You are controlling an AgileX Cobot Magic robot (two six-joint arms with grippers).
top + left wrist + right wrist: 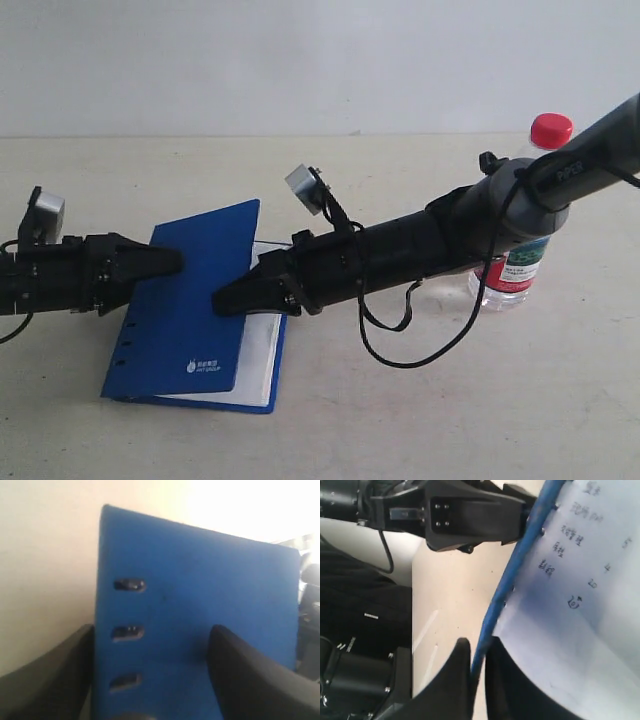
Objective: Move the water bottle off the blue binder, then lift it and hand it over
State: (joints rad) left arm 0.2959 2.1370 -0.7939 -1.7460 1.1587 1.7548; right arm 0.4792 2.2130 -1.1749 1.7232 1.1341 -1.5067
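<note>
The blue binder (190, 300) lies on the table left of centre, its cover raised off the white pages (258, 350). My right gripper (222, 300) is shut on the cover's free edge; the right wrist view shows the thin blue cover (515, 570) pinched in that gripper (479, 652). My left gripper (175, 262) is at the spine side, open. In the left wrist view the left gripper (152, 630) has one finger beside the slotted edge of the binder (200, 590) and one over its cover. The water bottle (520, 270) stands upright on the table at the right, partly behind my right arm.
The beige table (400, 420) runs to a pale wall at the back. A handwritten white page (580, 590) shows under the lifted cover. A loose black cable (400, 350) hangs from my right arm. The left arm (465, 515) appears in the right wrist view.
</note>
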